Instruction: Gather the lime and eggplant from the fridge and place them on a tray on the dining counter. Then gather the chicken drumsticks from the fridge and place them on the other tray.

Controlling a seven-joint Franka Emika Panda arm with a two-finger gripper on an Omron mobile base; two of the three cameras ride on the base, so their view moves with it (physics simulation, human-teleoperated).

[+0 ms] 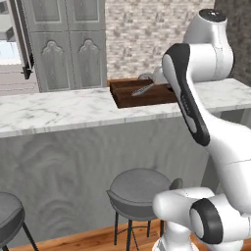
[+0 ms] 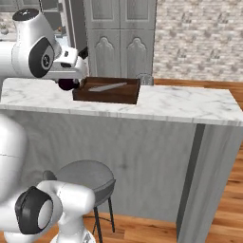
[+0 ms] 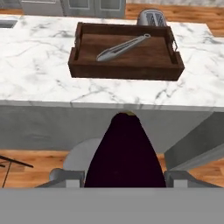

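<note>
My gripper (image 3: 124,177) is shut on a dark purple eggplant (image 3: 124,153), which fills the gap between the two finger tips. In the right base view the gripper (image 2: 69,81) holds the eggplant (image 2: 67,85) just off the left end of a dark wooden tray (image 2: 107,96). This tray (image 3: 127,72) stands on the white marble dining counter (image 3: 35,70), a little ahead of the eggplant, and has metal tongs (image 3: 124,47) lying in it. The left base view shows the same tray (image 1: 128,99), partly behind my arm. The lime and the chicken drumsticks are out of view.
A toaster (image 3: 152,18) stands right behind the tray. Round grey stools (image 1: 138,188) (image 2: 88,175) stand under the counter's near side. Grey cabinets (image 1: 68,44) and a brick wall (image 2: 199,38) lie beyond the counter. An open door (image 1: 22,44) shows at far left.
</note>
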